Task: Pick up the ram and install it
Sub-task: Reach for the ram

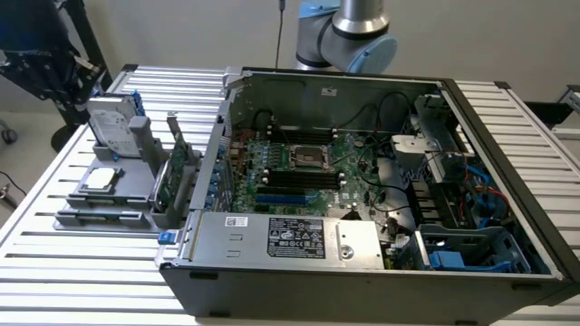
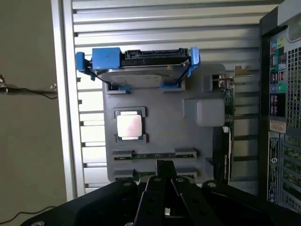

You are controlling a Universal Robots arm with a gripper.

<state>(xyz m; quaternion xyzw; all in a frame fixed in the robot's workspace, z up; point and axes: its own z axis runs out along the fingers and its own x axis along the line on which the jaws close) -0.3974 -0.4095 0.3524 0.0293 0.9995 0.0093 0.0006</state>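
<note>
ram (image 2: 150, 155) near gripper (image 2: 165, 164), processor (image 2: 129, 126) beside

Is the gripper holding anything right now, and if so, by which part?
Nothing is held. The gripper hangs above the grey holder, its fingers together with nothing between them; the ram lies in its slot in the holder.

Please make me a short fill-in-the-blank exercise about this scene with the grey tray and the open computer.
1. The hard drive standing in the grey tray has ___ rails.
2. The ram lies in the ___, not in the computer.
3. The gripper is above the end of the tray that holds the ___.

Missing words: blue; tray; ram.
</note>
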